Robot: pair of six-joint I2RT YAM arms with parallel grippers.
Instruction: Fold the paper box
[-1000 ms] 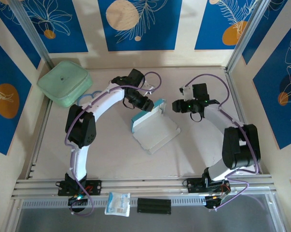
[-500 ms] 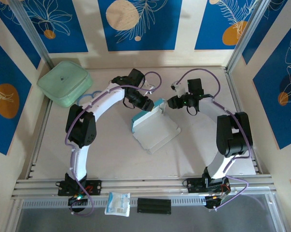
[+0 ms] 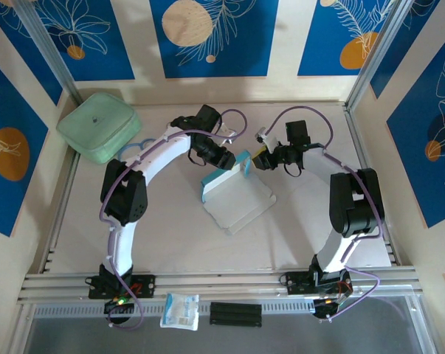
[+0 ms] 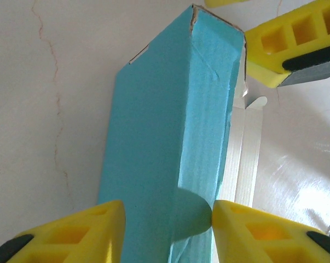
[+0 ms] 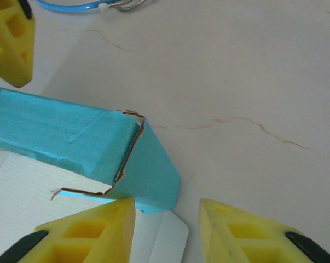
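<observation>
The paper box [image 3: 237, 200] lies mid-table [image 3: 156, 221], its raised blue wall running diagonally from near-left to far-right. The left gripper [image 3: 230, 161] hovers part open over that wall. The right gripper [image 3: 257, 159] stands apart at its far corner.

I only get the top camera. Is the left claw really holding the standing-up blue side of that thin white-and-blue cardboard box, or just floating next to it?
Observer: On the left wrist camera, the left gripper has both yellow fingers apart over the upright light-blue wall of the thin cardboard paper box, so it isn't gripped.
Operator: What about the right claw?
Observer: On the right wrist camera, the right gripper is open around the wall's end corner, with a gap beside one finger.
Operator: Is that corner okay?
Observer: Its seam looks ragged, with a brownish torn edge.
</observation>
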